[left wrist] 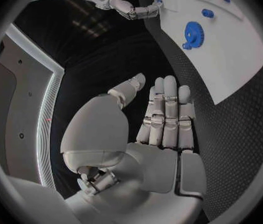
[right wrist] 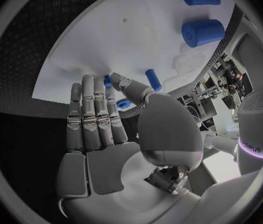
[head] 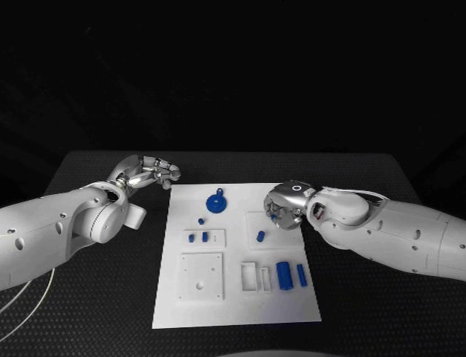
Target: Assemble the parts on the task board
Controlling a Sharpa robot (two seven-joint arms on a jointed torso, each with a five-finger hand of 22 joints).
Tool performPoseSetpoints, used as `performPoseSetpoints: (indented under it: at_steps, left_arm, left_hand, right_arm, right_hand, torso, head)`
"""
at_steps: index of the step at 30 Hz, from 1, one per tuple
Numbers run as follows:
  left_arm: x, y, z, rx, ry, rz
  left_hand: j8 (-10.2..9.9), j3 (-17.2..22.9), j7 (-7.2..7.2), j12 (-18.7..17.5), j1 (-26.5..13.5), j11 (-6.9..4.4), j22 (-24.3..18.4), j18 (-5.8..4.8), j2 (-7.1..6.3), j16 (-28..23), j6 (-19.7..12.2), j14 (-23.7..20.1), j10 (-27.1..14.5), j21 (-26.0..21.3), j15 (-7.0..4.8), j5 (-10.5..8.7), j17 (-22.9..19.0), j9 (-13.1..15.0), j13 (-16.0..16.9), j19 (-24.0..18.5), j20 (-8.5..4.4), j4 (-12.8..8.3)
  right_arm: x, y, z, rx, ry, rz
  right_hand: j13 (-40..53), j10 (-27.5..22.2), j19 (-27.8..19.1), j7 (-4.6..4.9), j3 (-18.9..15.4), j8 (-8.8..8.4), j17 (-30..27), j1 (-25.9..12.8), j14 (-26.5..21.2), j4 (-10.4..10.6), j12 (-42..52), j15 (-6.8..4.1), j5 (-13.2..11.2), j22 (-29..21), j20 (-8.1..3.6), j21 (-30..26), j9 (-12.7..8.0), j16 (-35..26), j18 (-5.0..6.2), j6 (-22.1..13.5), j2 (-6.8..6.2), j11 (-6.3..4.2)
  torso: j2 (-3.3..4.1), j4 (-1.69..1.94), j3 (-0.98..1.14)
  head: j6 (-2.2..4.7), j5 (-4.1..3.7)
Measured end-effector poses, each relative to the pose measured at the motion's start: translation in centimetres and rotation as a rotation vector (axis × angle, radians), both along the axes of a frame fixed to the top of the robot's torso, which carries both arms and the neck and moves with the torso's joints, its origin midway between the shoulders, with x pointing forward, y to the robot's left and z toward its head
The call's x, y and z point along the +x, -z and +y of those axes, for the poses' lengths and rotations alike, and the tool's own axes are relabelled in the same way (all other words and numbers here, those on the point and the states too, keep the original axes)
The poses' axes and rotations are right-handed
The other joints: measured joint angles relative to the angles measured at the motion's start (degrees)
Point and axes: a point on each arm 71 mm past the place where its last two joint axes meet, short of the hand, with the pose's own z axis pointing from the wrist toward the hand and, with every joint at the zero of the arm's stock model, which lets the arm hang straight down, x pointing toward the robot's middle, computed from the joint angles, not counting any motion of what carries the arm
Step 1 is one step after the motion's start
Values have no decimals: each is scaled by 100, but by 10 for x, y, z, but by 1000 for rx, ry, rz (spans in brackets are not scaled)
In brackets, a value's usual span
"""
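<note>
Hand (head: pixel 147 172) on the left hovering over bare counter (head: pixel 82 167) just off the far-left corner of the task board (head: pixel 244 305), fingers loosely apart and palm empty, holding nothing. Blue gear-shaped part (head: pixel 218 202) lying flat near the board's far edge, between the two hands. Small blue pegs (head: pixel 198 237) standing in a white block toward the board's left edge, with a larger white plate (head: pixel 201 277) nearer the near edge. Short blue pin (head: pixel 261 236) lying loose near the board's middle, just below the right hand. Thicker blue cylinder (head: pixel 284 274) and slimmer blue rod (head: pixel 301 275) lying side by side toward the near-right part of the board, beside a white slotted holder (head: pixel 256 277). Right hand (head: pixel 287 206) poised above the board's right edge, fingers straight and close together with the thumb out, a small blue part between thumb and index fingertip. Judged as the reach-and-select step, with most parts not yet seated. Next move likely calling for the right hand to close on that small part, pinch it cleanly by its sides, and keep it from rolling away.
</note>
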Motion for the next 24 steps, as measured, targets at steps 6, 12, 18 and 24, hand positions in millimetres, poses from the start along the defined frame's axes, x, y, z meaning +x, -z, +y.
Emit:
performPoseSetpoints:
  at_steps: [6,12,18,24]
  left_arm:
    - [0,0,0,0,0,1]
    - [0,0,-1,0,0,2]
    - [0,0,-2,-2,1,2]
    - [1,0,-1,-3,-2,3]
  left_hand:
    - [0,15,0,0,0,0,0,0,0,0,0,0,0,0,0,0,5,0,0,0,0,-15]
    - [0,15,0,0,0,20,3,-5,0,0,0,0,-21,0,0,0,10,-5,1,0,0,-15]
    - [0,15,0,0,0,20,5,-8,0,0,0,0,-21,0,0,19,16,-5,1,0,0,-15]
    - [1,15,0,0,0,20,5,-9,0,0,0,0,-21,-22,0,19,16,-4,1,0,0,-15]
  right_arm:
    - [-1,1,2,-11,-3,-18]
    - [-3,1,3,-9,-2,-31]
    - [-4,2,3,-5,2,-38]
    - [-6,1,1,2,6,-40]
  right_hand:
    - [90,56,70,-34,70,15,75,17,45,9,12,-31,-14,0,-29,17,21,27,0,65,-18,-41]
    - [118,116,132,-63,113,44,132,17,100,10,61,-45,-14,-1,-50,60,40,27,0,105,-18,-60]
    - [134,137,145,-45,146,48,158,17,120,11,61,-63,-58,-1,-63,64,49,27,0,129,-18,-81]
    - [162,137,172,-64,162,47,175,17,128,27,60,-71,-85,-2,-53,64,58,27,0,148,-18,-81]
  torso:
    - [-1,2,-2]
    - [0,2,-1]
    - [2,3,-1]
    - [1,7,-6]
  head:
    - [-3,-21]
    - [3,-23]
    - [8,-9]
    - [16,3]
